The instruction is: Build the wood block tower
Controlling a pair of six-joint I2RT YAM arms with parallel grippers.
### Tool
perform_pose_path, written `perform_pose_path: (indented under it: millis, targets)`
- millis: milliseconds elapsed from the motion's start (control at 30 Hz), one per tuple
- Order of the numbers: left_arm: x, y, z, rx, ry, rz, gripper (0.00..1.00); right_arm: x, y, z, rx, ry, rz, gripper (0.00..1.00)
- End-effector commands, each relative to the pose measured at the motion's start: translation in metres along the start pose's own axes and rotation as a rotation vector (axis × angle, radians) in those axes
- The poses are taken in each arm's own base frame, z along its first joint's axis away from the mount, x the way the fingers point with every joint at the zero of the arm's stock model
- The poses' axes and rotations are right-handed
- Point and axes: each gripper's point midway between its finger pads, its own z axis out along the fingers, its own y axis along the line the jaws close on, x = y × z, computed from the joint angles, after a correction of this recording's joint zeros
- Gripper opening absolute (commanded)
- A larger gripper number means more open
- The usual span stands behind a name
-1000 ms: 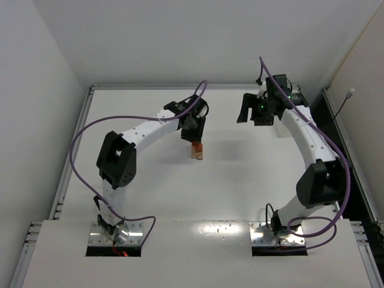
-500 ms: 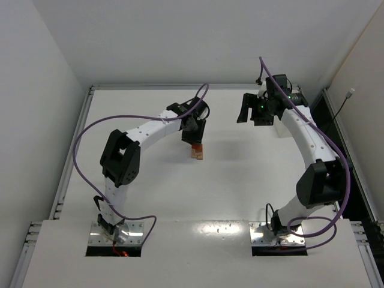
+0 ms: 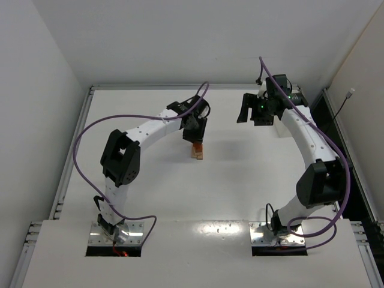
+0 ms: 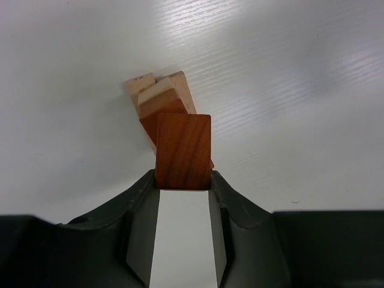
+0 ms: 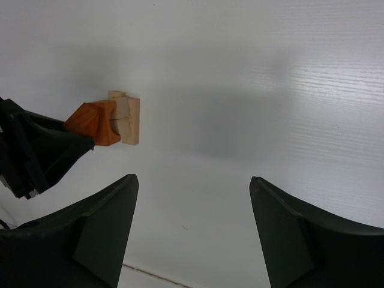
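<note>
The wood block tower [image 3: 197, 153] is a small stack of pale tan and reddish-brown blocks near the middle of the table. My left gripper [image 3: 195, 141] stands right over it, shut on a reddish-brown block [image 4: 183, 150]. In the left wrist view the stack [image 4: 157, 96] shows just beyond the held block. In the right wrist view the held block [image 5: 90, 123] sits tilted against the stack's top [image 5: 126, 120]. My right gripper [image 3: 245, 113] is open and empty, raised well to the right of the tower. Its fingers [image 5: 102, 228] frame bare table.
The white table [image 3: 240, 180] has a raised rail along its back [image 3: 150, 87] and left [image 3: 72, 150] edges. A dark gap with a cable runs along the right side [image 3: 327, 120]. Both arm bases sit at the near edge.
The left arm's elbow has shifted slightly and the gripper has settled a little over the tower, still holding the reddish-brown block. The right arm has not moved.
</note>
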Motion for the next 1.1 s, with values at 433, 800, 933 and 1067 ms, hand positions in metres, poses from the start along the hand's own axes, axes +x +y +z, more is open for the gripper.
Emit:
perform_pose_path:
  millis: [433, 800, 933, 1067]
  targets:
    - [-0.006, -0.009, 0.002, 0.029, -0.01, 0.011, 0.21, -0.015, 0.0, 0.001, -0.013, -0.035, 0.025, 0.72]
    - [-0.008, -0.005, 0.002, 0.003, -0.022, 0.011, 0.66, -0.016, 0.0, 0.002, -0.013, -0.035, 0.025, 0.72]
    - [-0.025, -0.007, -0.018, 0.007, -0.087, 0.031, 0.67, -0.012, -0.002, 0.006, -0.011, -0.025, 0.019, 0.72]
    - [-0.065, -0.012, -0.079, 0.039, -0.277, 0.053, 0.73, -0.006, -0.01, 0.004, 0.019, -0.043, -0.034, 0.78]
